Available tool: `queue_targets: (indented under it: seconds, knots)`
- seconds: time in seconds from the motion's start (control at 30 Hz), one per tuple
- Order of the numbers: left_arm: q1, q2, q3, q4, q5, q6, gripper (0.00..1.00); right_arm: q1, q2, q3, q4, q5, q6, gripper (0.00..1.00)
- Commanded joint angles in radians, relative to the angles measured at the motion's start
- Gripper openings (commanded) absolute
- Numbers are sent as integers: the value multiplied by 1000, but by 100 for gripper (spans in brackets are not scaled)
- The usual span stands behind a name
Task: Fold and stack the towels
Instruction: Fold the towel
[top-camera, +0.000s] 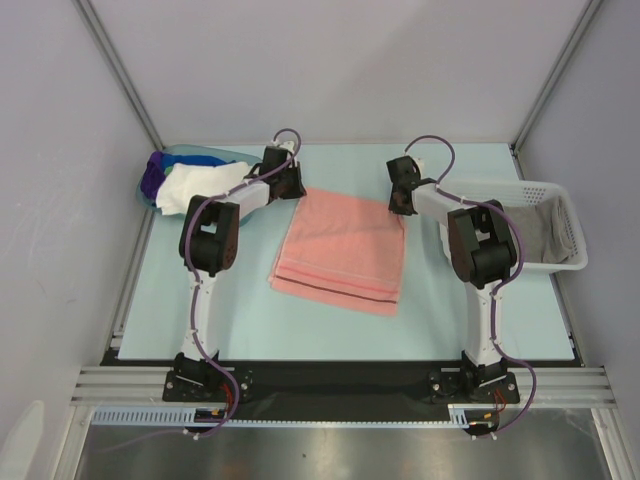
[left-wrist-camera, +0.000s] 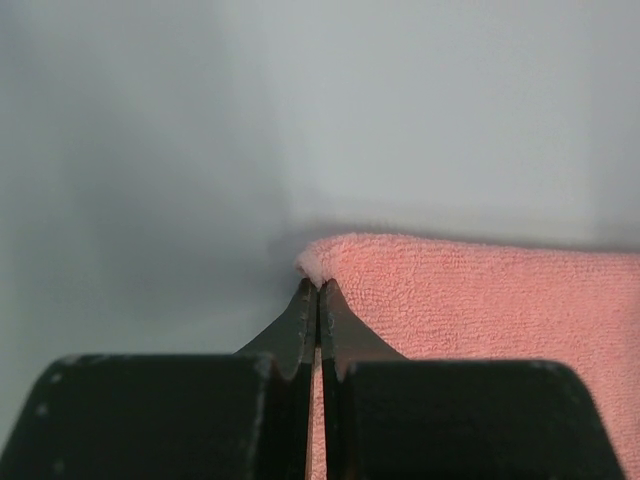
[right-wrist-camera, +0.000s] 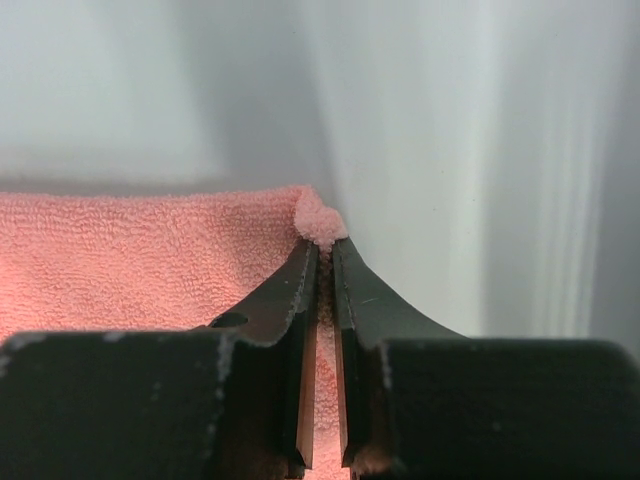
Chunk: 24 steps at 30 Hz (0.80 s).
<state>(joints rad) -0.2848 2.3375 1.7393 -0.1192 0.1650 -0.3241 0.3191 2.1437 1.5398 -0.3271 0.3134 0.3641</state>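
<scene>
A salmon pink towel (top-camera: 340, 250) lies folded in layers at the middle of the table. My left gripper (top-camera: 290, 188) is shut on its far left corner, where a tuft of pink cloth (left-wrist-camera: 315, 262) pokes out past the tips. At the far right corner my right gripper (top-camera: 402, 205) is shut on the pink towel too, with a tuft of cloth (right-wrist-camera: 320, 225) squeezed between its fingers. White, blue and purple towels (top-camera: 195, 183) are heaped at the back left. A grey towel (top-camera: 540, 235) lies inside the basket on the right.
A translucent blue tub (top-camera: 200, 155) holds the heap of towels at the back left, close to my left arm. A white mesh basket (top-camera: 567, 215) stands at the right edge behind my right arm. Grey walls enclose the table on three sides.
</scene>
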Motion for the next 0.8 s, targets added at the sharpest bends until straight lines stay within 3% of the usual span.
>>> queue_targets:
  seconds: [0.0,0.2,0.23,0.33,0.47,0.53,0.77]
  knots:
    - [13,-56,-11,65,16,-4,0,-9,24,28,33,-3,-10,0]
    - [15,-50,2,59,31,-1,0,-17,-13,-6,39,-7,-1,8]
    - [16,-52,0,61,33,-1,0,-20,-19,-21,40,-2,1,19]
    - [16,-56,2,53,25,-1,1,-23,-53,-36,25,21,6,30]
    - [16,-64,5,33,-1,2,14,-25,-91,-23,-16,85,13,43]
    - [16,-70,5,27,-12,3,28,-25,-100,-14,-18,101,10,45]
    - [19,-69,43,-20,-29,25,41,-26,-56,32,-61,131,18,45]
